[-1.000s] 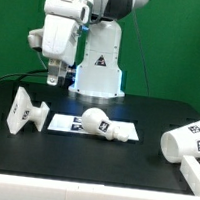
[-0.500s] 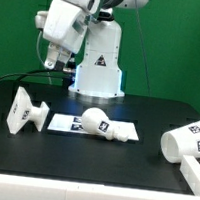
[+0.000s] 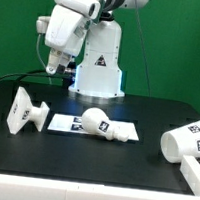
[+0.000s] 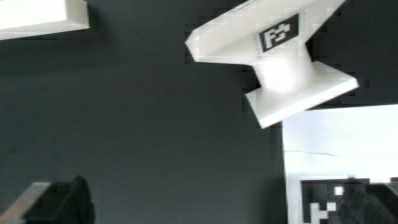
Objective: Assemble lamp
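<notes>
Black tabletop (image 3: pixel 131 167), green backdrop. My gripper (image 3: pixel 56 73) hangs high above the exterior view's left side, fingers spread full wide and holding nothing. The lamp base (image 3: pixel 24 112) lies tipped on its side just beside the marker board (image 3: pixel 63 124), and the wrist view looks down on it, so I judge it the first pick. The bulb (image 3: pixel 97 124) rests on that board. The shade (image 3: pixel 188 141) lies on its side, well apart at the exterior view's right. The wide spread suits the blocky base. Nothing is joined yet.

Matt white plastic lamp base (image 3: pixel 24 113), bulb (image 3: pixel 100 125) and shade (image 3: pixel 187 141) lie at the exterior view's left, centre and right on a smooth, matt black table (image 3: pixel 131 167). The white robot arm (image 3: pixel 68 24) above looks glossy.
</notes>
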Motion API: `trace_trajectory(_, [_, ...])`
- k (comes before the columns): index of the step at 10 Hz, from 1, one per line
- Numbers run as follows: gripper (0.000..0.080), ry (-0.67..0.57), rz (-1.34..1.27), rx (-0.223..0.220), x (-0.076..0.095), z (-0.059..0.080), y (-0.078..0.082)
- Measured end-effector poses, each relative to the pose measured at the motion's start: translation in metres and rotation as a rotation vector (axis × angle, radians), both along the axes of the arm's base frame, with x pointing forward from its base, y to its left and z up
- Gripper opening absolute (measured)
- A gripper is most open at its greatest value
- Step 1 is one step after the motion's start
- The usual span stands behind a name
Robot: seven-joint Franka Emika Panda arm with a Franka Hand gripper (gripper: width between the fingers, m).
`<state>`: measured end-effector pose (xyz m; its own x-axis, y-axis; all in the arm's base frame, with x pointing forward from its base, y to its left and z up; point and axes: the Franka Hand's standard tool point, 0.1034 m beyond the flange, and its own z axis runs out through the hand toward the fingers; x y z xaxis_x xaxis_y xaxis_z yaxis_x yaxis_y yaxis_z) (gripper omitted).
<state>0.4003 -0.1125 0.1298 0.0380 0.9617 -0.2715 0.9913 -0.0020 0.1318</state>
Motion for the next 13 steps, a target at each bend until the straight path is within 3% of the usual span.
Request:
trace_trajectory(2, [0.0700, 0.085, 0.141, -0.002, -0.008, -0.016, -0.003])
trace_trajectory(4, [0.0700, 0.180, 0.071, 0.040, -0.016, -0.037, -0.014])
trace_trajectory(8, [0.0700, 0.177, 0.095, 0.040, -0.015, -0.037, -0.012])
trace_trajectory(10, [0.0700, 0.201, 0.220, 0.085, -0.019, -0.063, -0.033])
trace_trajectory(13, [0.0700, 0.245, 0.243, 0.087, -0.018, -0.082, -0.050])
